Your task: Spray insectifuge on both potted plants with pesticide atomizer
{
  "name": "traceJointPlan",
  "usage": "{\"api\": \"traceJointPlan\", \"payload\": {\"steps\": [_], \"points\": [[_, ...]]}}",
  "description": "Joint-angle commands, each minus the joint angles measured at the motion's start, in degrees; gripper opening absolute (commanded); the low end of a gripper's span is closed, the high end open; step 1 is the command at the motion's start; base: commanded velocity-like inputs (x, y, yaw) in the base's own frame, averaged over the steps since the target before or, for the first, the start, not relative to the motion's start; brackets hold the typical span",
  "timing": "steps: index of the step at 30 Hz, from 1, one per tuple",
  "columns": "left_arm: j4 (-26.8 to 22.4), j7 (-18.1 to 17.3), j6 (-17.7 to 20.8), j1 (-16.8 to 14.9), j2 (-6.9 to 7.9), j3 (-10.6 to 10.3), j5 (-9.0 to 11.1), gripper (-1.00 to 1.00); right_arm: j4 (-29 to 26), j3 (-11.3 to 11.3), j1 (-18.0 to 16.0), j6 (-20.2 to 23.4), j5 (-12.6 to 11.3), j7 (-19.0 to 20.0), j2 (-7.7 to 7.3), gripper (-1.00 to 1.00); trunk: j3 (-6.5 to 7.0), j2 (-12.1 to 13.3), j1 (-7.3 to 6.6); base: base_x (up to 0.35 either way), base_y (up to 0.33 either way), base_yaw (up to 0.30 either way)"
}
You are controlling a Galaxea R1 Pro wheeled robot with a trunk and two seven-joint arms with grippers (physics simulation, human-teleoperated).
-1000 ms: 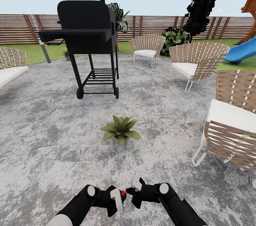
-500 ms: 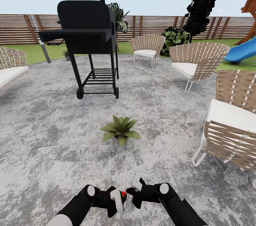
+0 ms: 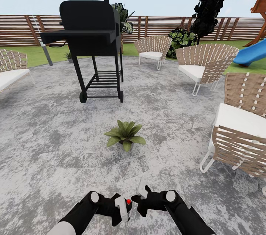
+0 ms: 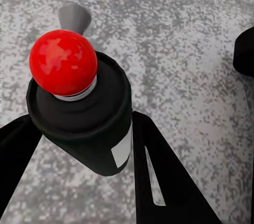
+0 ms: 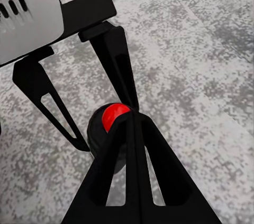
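Head view shows the left gripper (image 3: pixel 123 205) low at centre frame, its fingers clamped on the pesticide atomizer (image 3: pixel 127 202), whose red-capped dark body (image 4: pixel 84 108) sits between them; the right gripper (image 3: pixel 142 196) waits just beside it, whether apart or together I cannot tell; one potted plant (image 3: pixel 125 135) sits ahead at mid-frame on the grey patio (image 3: pixel 48 142), probably the first spray target, with the black grill (image 3: pixel 90 39) beyond in the upper left; bottle held upright, presumably to aim forward.
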Motion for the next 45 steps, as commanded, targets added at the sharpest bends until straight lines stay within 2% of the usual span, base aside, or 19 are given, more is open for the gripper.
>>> {"api": "traceJointPlan", "payload": {"steps": [1,13,20,35,45], "points": [[-0.07,-0.04,-0.56,-0.01,-0.01,0.06,-0.58,-1.00,-0.09,-0.03,-0.02,0.19,0.26,0.19,0.01,-1.00,-0.05,-0.02,-0.01,0.000,0.000,0.000],[-0.07,-0.04,-0.56,-0.02,-0.07,0.08,-0.51,-1.00,-0.02,-0.03,-0.02,0.19,0.32,0.20,0.01,-1.00,-0.05,-0.02,-0.01,0.000,0.000,0.000],[-0.15,-0.11,-0.56,-0.02,-0.04,0.04,0.65,-1.00,0.00,-0.03,-0.02,0.18,0.33,0.14,0.01,-1.00,-0.05,-0.02,-0.01,0.000,0.000,0.000],[-0.18,-0.13,-0.70,-0.02,-0.09,0.03,0.88,-1.00,0.00,-0.03,-0.02,0.13,0.33,0.16,-0.07,-1.00,-0.05,-0.02,-0.01,0.000,0.000,0.000],[-1.97,-0.30,-0.73,-0.03,-0.09,0.08,1.06,-1.00,0.00,-0.03,-0.02,0.10,0.33,0.13,-0.16,-1.00,-0.05,-0.02,-0.01,0.000,0.000,0.000]]}}
